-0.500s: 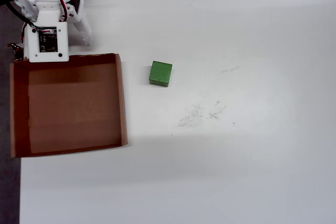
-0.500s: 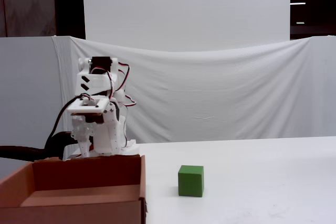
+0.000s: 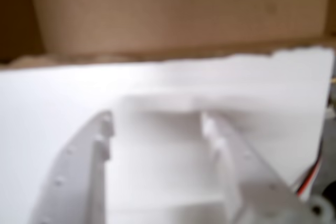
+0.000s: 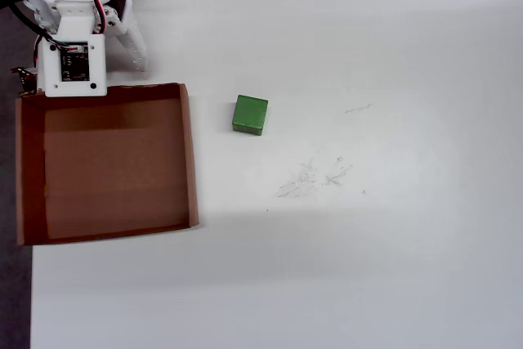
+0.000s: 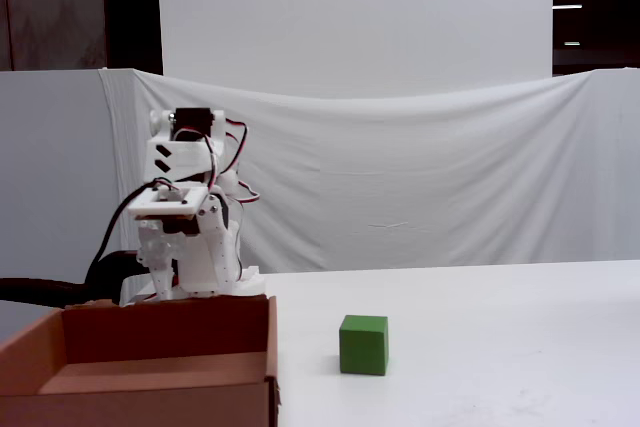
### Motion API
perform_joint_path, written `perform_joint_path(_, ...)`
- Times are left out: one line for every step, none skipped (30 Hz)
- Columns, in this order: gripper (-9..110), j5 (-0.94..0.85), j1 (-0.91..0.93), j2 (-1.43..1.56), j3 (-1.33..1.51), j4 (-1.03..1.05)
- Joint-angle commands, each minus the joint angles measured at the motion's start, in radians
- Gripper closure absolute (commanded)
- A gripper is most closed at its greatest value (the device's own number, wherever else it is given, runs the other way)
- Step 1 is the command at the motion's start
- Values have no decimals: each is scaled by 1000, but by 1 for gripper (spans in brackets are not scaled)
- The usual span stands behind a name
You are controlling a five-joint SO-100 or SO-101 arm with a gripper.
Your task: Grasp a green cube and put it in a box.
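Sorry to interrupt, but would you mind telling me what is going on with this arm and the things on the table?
Nothing is being handled yet. The arm sits folded up behind the box, and in the wrist view its end effector is open and empty, facing the box wall. The green cube rests alone on the white table, to the right of the box in the overhead view and apart from it. The box is empty.

1. You have one green cube (image 4: 250, 114) on the desk (image 4: 368, 243).
2. You have one box (image 4: 189, 161), a brown cardboard tray.
3. You have one white arm (image 5: 185, 237) with one hand (image 3: 157, 124) that has two fingers.
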Motion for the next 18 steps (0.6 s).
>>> perform_joint_path(79, -6, -5, 5, -5, -5)
perform_joint_path(79, -5, -6, 5, -6, -5)
perform_joint_path(79, -5, -6, 5, -6, -5)
perform_joint_path(78, 0, -8, 5, -9, -5)
perform_joint_path(78, 3, -14, 5, -17, 2)
perform_joint_path(79, 3, -26, 5, -28, 5)
perform_joint_path(79, 5, -35, 5, -46, 15)
perform_joint_path(79, 11, -43, 5, -67, 23)
perform_joint_path(79, 14, -49, -6, -92, 34)
perform_joint_path(78, 18, -55, -26, -127, 41)
perform_joint_path(78, 18, -60, -58, -169, 55)
perform_joint_path(77, 18, -66, -104, -225, 67)
perform_joint_path(76, 26, -72, -147, -273, 69)
perform_joint_path(76, 40, -75, -193, -321, 63)
perform_joint_path(76, 51, -77, -241, -367, 57)
perform_joint_path(75, 61, -78, -290, -416, 51)
perform_joint_path(75, 77, -81, -337, -462, 43)
perform_joint_path(75, 94, -84, -385, -506, 35)
